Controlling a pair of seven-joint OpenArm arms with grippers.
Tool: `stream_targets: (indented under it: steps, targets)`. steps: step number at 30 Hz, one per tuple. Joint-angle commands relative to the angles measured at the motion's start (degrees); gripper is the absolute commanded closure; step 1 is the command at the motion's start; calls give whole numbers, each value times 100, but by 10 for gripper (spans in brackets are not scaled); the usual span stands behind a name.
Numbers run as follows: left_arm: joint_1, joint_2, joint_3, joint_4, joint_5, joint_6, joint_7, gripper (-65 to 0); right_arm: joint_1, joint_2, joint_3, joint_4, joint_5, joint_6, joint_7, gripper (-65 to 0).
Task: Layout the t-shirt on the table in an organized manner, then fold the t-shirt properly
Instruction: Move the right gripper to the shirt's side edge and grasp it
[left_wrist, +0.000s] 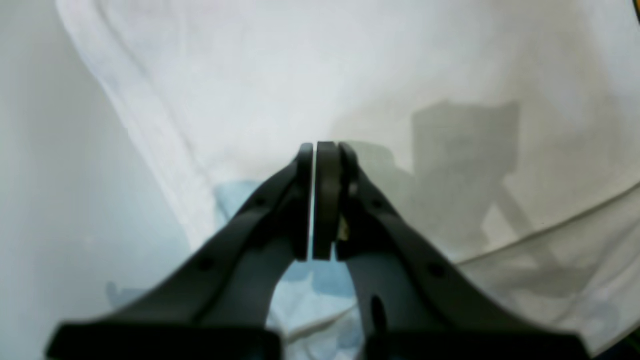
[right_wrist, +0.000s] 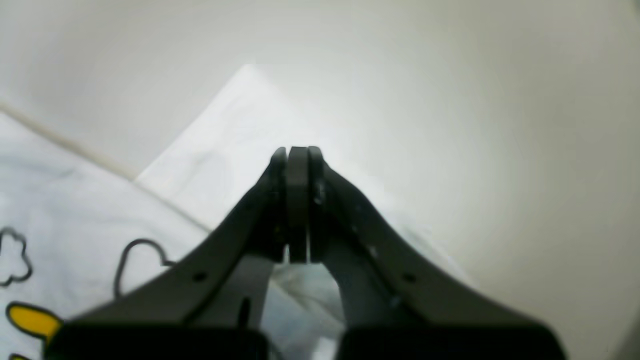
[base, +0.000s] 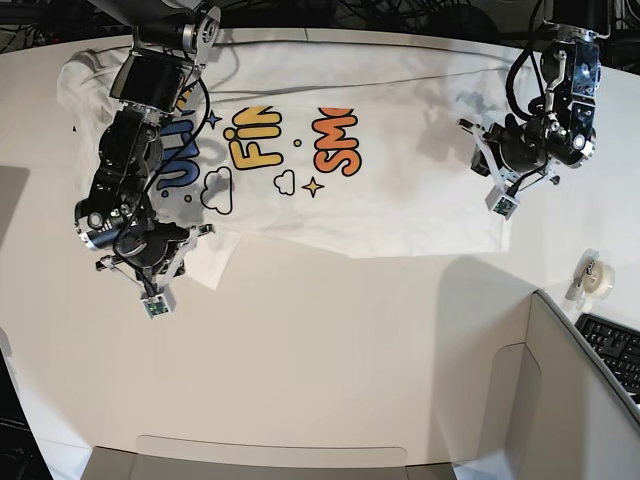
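The white t-shirt (base: 400, 200) lies spread print-up across the far half of the table (base: 320, 350), its blue, yellow and orange letters showing. My right gripper (base: 160, 262) hangs at the shirt's near left corner. In the right wrist view it (right_wrist: 297, 150) is shut over a sleeve (right_wrist: 235, 125), beside the printed front (right_wrist: 60, 190). My left gripper (base: 520, 165) is over the shirt's right end. In the left wrist view it (left_wrist: 320, 150) is shut above plain white cloth (left_wrist: 300, 75), casting a shadow there. Nothing shows between either pair of fingers.
A roll of tape (base: 588, 272) lies near the table's right edge. A grey partition panel (base: 560, 400) and a black keyboard (base: 612, 345) sit at the near right. Bare tabletop (right_wrist: 500, 150) stretches in front of the shirt.
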Motion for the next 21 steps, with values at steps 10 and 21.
stream_targets:
  steps: [10,21]
  targets:
    - [-51,-95,43,-19,-27,0,-72,0,171,246,-645,-1431,36,-575,1319,0]
    - [-16,-95,52,-19,-27,0,-72,0,769,721,-654,-2732,36,-584,1899,0]
